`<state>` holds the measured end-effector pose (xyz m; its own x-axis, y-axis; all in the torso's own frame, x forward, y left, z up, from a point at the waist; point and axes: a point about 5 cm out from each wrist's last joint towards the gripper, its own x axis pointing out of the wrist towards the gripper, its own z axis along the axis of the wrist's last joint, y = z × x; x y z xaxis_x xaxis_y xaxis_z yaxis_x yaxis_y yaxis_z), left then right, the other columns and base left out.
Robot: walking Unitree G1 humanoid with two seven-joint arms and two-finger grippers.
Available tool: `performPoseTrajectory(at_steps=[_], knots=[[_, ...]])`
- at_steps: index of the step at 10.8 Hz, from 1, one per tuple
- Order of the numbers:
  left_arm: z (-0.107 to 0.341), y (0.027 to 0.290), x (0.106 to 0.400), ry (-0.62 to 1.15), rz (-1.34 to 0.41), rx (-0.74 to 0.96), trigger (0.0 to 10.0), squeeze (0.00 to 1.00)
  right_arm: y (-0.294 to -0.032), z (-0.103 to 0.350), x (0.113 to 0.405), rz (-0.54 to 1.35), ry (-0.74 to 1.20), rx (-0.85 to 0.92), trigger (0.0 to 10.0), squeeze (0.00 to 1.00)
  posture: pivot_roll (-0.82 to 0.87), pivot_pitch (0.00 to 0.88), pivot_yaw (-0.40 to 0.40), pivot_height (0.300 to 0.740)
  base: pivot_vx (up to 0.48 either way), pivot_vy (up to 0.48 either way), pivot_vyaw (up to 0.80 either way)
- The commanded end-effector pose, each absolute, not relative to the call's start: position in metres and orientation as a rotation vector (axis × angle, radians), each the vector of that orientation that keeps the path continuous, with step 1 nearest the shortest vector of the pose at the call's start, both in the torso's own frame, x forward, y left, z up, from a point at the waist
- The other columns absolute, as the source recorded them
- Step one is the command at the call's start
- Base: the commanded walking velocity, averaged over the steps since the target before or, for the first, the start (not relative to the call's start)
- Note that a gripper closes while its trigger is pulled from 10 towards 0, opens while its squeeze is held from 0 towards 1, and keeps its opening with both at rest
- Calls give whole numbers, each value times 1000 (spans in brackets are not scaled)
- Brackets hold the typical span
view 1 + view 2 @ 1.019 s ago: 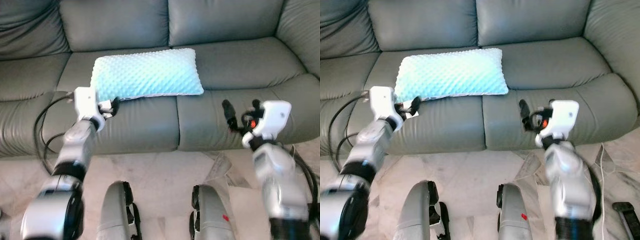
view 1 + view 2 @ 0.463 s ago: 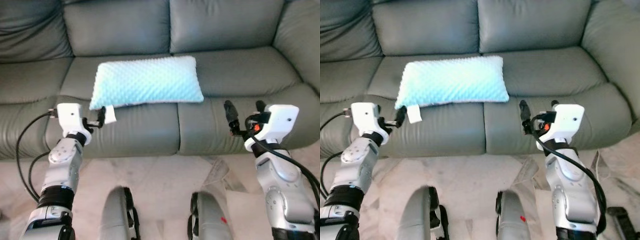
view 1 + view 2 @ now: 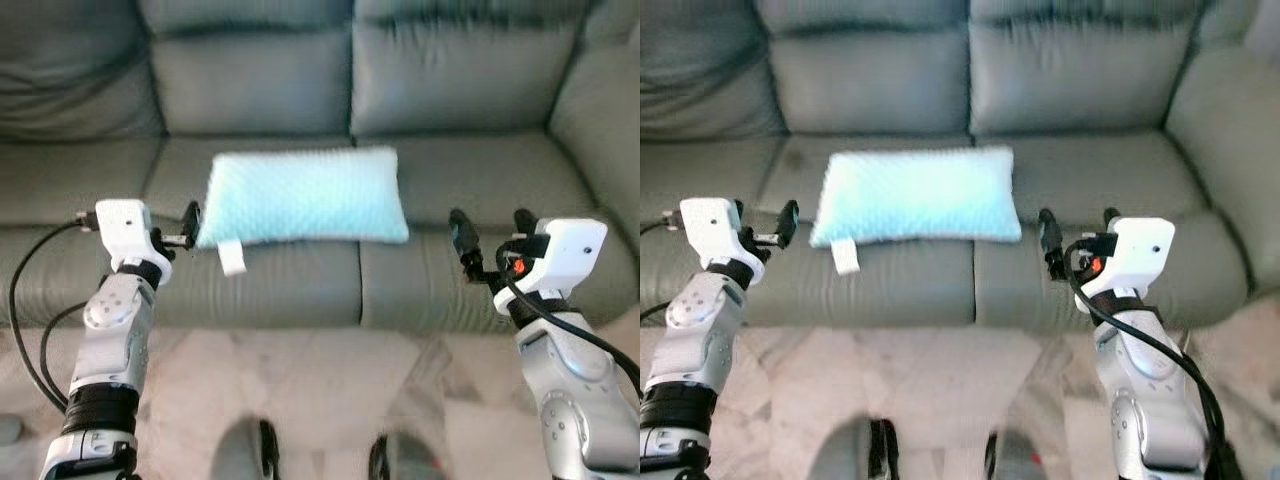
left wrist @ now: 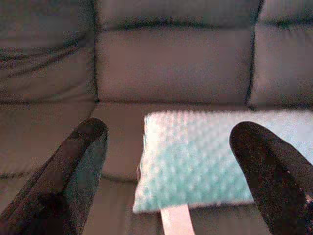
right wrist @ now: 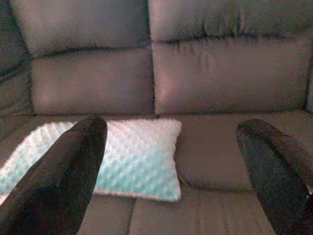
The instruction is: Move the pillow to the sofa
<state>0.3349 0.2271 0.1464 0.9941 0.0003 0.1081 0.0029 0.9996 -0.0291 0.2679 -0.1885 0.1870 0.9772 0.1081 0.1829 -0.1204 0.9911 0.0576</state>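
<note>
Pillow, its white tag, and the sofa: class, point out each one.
pillow (image 3: 305, 195), left eye view, middle of its dotted top
white tag (image 3: 232, 257), left eye view, middle of the tag
sofa (image 3: 250, 85), left eye view, a back cushion

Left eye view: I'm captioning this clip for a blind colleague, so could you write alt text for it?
A light blue dimpled pillow lies flat on the seat of a grey sofa, a white tag hanging over the front edge. The left gripper and right gripper hover before the sofa on either side, jaws open, touching nothing.

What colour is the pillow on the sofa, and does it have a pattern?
The pillow is light aqua with a raised dot texture, clearest in the right wrist view.
</note>
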Motion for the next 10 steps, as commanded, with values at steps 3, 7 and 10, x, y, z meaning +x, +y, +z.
performPoseTrajectory(at_steps=[3, 7, 10], knots=[[144, 234, 328, -86, 36, -29, 10000, 0, -186, 190, 265, 119, -176, 78, 10000, 0, -186, 151, 21, 740, 0, 0, 0], [143, 234, 323, -78, 41, -37, 10000, 0, -183, 192, 265, 108, -170, 83, 10000, 0, -179, 155, 22, 740, 0, 0, 0], [144, 229, 324, -74, 22, -40, 10000, 0, -179, 194, 266, 117, -179, 92, 10000, 0, -177, 158, 22, 740, 0, 0, 429]])
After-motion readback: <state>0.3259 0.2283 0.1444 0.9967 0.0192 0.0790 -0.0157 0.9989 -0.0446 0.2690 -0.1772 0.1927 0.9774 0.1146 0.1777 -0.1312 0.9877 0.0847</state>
